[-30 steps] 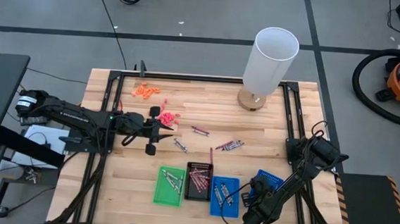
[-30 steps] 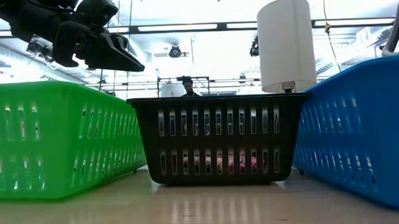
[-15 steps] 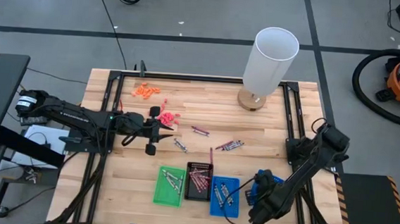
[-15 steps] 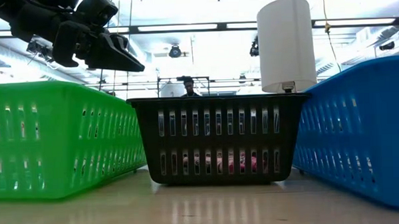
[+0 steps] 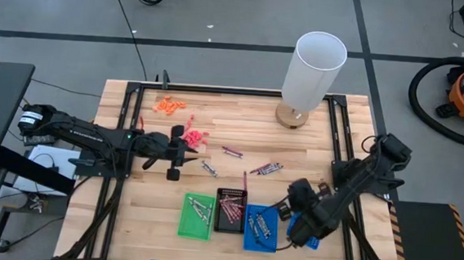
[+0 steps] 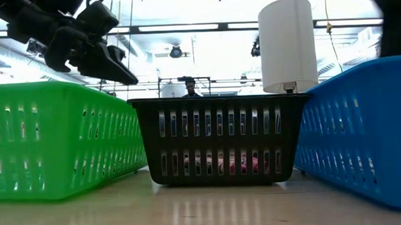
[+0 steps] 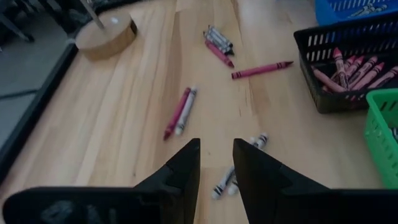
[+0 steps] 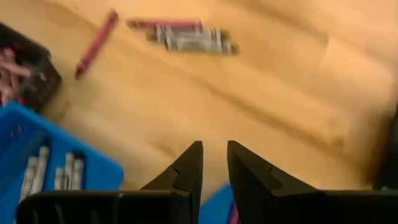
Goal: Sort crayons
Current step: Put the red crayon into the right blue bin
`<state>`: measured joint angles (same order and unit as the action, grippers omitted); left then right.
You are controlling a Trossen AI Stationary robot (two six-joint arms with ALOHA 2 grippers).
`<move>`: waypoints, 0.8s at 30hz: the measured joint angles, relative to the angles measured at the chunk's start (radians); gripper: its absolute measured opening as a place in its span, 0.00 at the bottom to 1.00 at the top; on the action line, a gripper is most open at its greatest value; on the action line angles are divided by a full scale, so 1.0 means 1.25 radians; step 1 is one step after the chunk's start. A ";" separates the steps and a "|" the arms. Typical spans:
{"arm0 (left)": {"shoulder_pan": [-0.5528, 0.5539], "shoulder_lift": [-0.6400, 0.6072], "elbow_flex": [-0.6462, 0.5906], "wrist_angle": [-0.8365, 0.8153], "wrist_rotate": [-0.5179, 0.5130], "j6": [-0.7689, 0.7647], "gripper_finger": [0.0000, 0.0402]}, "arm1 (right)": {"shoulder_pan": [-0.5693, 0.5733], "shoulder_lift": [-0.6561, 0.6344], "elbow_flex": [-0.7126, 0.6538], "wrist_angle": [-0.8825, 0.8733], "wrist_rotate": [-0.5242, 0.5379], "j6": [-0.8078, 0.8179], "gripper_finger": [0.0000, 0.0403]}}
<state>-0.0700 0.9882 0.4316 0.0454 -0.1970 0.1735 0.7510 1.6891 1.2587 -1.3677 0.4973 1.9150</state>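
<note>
Two grippers were in view. The left gripper (image 5: 186, 149) hovered over the table's left half, its fingers (image 7: 180, 174) parted by only a narrow gap and holding nothing; in the left wrist view a pair of grey crayons (image 7: 239, 172) lay on the wood just beyond the fingertips. The right gripper (image 5: 285, 207) sat above the near right part of the table, over the far edge of the second blue basket (image 5: 259, 228), its fingers (image 8: 186, 171) likewise only slightly parted and empty.

Loose crayons lay on the bare wood toward the table's middle: a maroon and grey pair (image 7: 181, 111) side by side, a small bundle (image 5: 267, 168) of grey and maroon sticks, and a single pinkish-red crayon (image 7: 262, 69) just beside the far wall of the black basket (image 5: 230, 209).

Three baskets stood in a row along the near edge of the table (image 5: 241, 114): the green basket (image 5: 196, 215) on the left with a few grey sticks, the black one in the middle with pinkish-red crayons, the blue one on the right with grey crayons. A second blue basket (image 5: 307, 234) lay beneath the right arm.

Orange bits (image 5: 169, 104) lay near the far left corner, coral-pink bits (image 5: 194, 135) just beside the left gripper. A white cylinder (image 5: 313, 69) on a wooden base stood at the far edge.
</note>
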 joint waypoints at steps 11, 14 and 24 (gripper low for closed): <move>-0.034 0.000 0.000 -0.047 0.000 -0.096 0.26 | -0.131 0.001 0.000 0.119 0.151 -0.326 0.21; -0.056 0.000 0.000 -0.047 0.000 -0.104 0.26 | -0.169 0.001 0.000 0.172 0.158 -0.428 0.21; -0.131 0.000 0.000 -0.046 -0.025 -0.111 0.26 | -0.308 0.001 0.000 0.369 0.130 -0.790 0.21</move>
<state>-0.2336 0.9882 0.4316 -0.0116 -0.2288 0.0347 0.3654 1.6905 1.2587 -0.9063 0.6601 0.9273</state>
